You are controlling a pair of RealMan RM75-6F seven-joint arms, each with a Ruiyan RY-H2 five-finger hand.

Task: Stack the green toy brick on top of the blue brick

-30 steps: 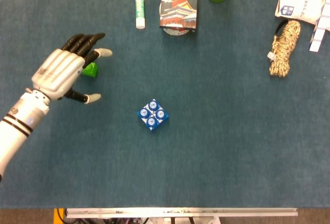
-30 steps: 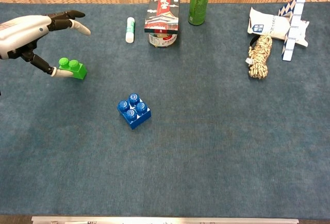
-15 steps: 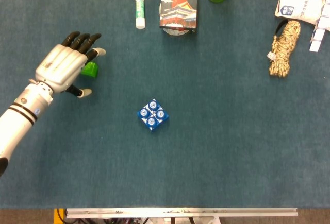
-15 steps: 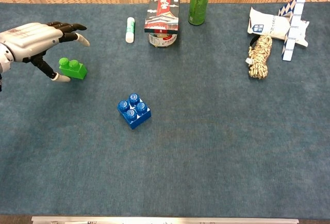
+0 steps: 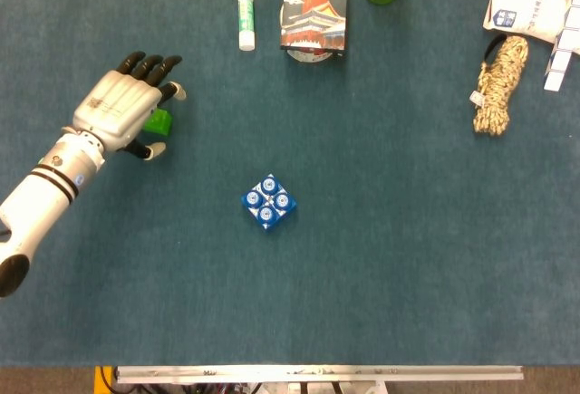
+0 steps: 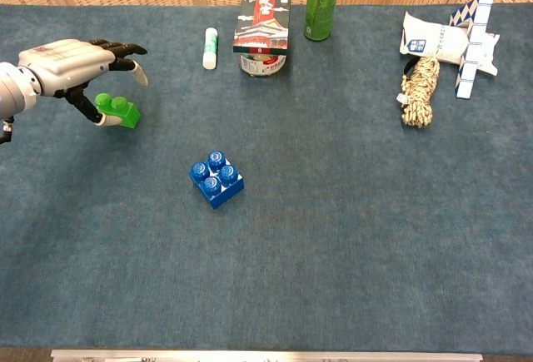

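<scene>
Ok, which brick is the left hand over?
The green brick, far left under the left hand; the blue brick sits apart, mid-table.

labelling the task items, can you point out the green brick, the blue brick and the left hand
green brick (image 6: 123, 113), chest view, on its front studded top
blue brick (image 6: 216, 179), chest view, centre of its studded top
left hand (image 5: 122, 111), head view, on the back of the hand

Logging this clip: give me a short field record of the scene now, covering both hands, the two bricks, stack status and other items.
left hand: over the green brick, fingers spread, grasp not visibly closed
right hand: not in view
green brick: on the cloth, left side
blue brick: centre, studs up, nothing on it
stack: not yet done
other items: green can, rope bundle
</scene>
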